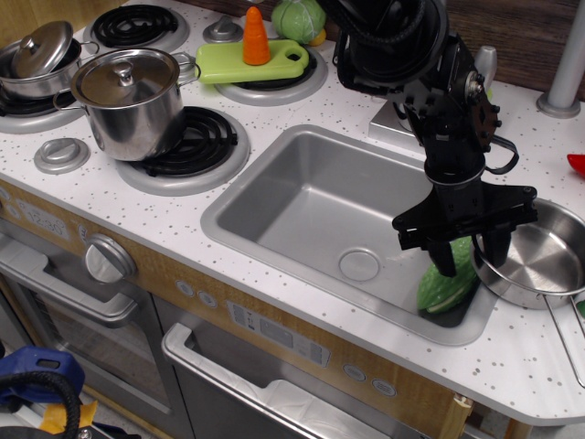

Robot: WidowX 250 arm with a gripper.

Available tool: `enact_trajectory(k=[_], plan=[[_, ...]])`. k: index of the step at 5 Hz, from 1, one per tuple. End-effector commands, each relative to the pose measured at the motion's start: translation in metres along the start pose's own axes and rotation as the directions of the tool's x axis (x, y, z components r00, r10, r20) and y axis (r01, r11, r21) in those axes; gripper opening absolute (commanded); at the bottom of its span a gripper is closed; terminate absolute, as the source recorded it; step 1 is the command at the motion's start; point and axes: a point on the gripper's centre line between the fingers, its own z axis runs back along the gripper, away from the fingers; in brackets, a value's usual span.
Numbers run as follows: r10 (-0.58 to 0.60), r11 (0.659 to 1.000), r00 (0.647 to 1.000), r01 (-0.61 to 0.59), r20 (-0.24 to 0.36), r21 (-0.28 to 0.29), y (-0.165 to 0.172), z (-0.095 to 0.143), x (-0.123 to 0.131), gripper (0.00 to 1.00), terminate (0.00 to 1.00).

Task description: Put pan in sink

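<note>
The shallow shiny steel pan (539, 258) sits on the white counter at the right of the sink (320, 197), its thin wire handle (565, 338) pointing to the front. My black gripper (470, 252) is open and points down. One finger hangs in the sink beside the green vegetable (446, 285), the other stands at the pan's left rim. I cannot tell whether a finger touches the rim.
A tall lidded steel pot (131, 99) stands on the front burner and a smaller lidded pot (37, 57) at the far left. A green cutting board with an orange carrot (255, 37) lies at the back. A red object (576, 164) shows at the right edge.
</note>
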Motion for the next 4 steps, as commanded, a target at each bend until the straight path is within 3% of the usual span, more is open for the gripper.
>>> enact_trajectory(k=[1,3,4], plan=[[-0.020,1.000,0.999,0.020,0.046,0.003,-0.005,0.020,0.016,0.00,0.00],[-0.168,0.968,0.981,0.145,0.101,0.205,0.042,0.055,0.056,0.00,0.00],[-0.164,0.953,0.976,0.119,0.145,0.280,0.070,0.060,0.078,0.00,0.00]])
